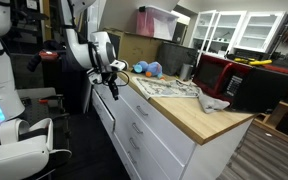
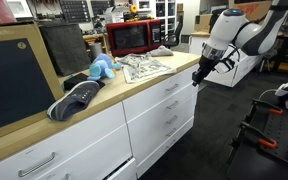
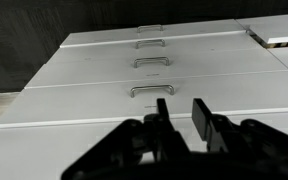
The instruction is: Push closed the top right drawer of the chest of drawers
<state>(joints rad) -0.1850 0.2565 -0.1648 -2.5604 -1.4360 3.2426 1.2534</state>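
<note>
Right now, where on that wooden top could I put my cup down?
Bare wood is at the end corner of the chest of drawers, just past the grey cloth. The middle is crowded with newspapers, a blue toy and the red microwave behind them.

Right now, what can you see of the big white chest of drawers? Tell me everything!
The chest of drawers is long and white, with a pale wooden top and rows of flat drawer fronts, each with a thin metal handle. It stands upright. On top lie a blue soft toy, a spread newspaper, a dark shoe and a red microwave. The robot's hand is open near one end. I cannot tell whether it touches a drawer.
</note>
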